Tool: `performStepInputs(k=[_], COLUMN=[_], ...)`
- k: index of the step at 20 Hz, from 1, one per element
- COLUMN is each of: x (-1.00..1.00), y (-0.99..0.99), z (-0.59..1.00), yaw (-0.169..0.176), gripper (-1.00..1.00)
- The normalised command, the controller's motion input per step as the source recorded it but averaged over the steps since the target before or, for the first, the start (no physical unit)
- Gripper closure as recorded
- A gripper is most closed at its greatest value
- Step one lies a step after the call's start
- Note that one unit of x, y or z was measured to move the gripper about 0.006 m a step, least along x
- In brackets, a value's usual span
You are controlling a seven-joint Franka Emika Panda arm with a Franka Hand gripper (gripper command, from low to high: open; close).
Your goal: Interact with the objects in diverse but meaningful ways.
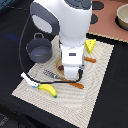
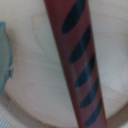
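Observation:
My gripper hangs low over the round tan plate in the middle of the mat, and my own hand hides its fingers. The wrist view is filled by a dark brown-red bar with dark slanted stripes, lying on the plate's wooden face, very close to the camera. A yellow banana lies at the mat's front. A white-and-blue tool lies beside it. A grey-blue handled pot stands on the exterior view's left. A yellow cheese wedge lies at the far right.
A beige woven mat covers a black table. A fork and an orange-handled knife lie by the plate. A pale bowl stands on a pink board at the back right. A black cable loops from the arm.

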Motion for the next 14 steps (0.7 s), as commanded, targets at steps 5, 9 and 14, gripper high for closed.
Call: performStepInputs(k=[5, 9, 14], x=[0.0, 0.17, 0.06], y=[0.12, 0.24, 0.26], z=[-0.22, 0.12, 0.05], yaw=[0.017, 0.063, 0.072], gripper=[1.0, 1.0, 1.0])
